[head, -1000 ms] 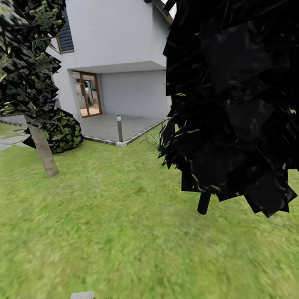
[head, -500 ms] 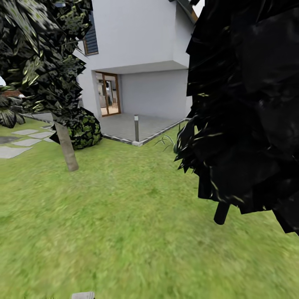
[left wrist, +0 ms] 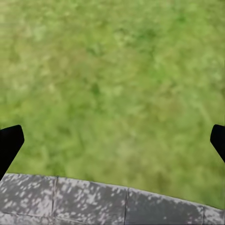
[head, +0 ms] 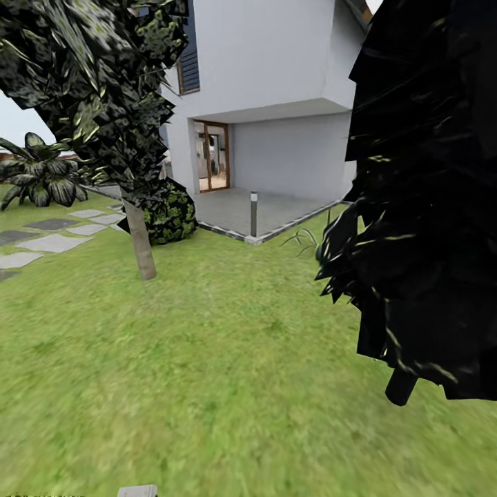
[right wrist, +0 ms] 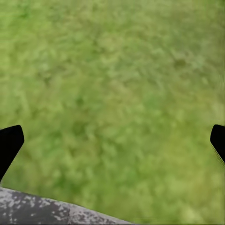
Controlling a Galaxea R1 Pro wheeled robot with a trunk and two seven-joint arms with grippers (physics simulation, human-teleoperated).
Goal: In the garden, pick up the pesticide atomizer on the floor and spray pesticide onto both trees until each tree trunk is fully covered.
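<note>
While both end effectors gape, mostly grass (left wrist: 93, 201) lies beneath.

No text, label, brand, number or sign can be read in any view. The white house (head: 276, 103) beside the lawn (head: 207, 359) has plain walls without lettering, and the paving (left wrist: 93, 201) next to the grass is unmarked.
</note>
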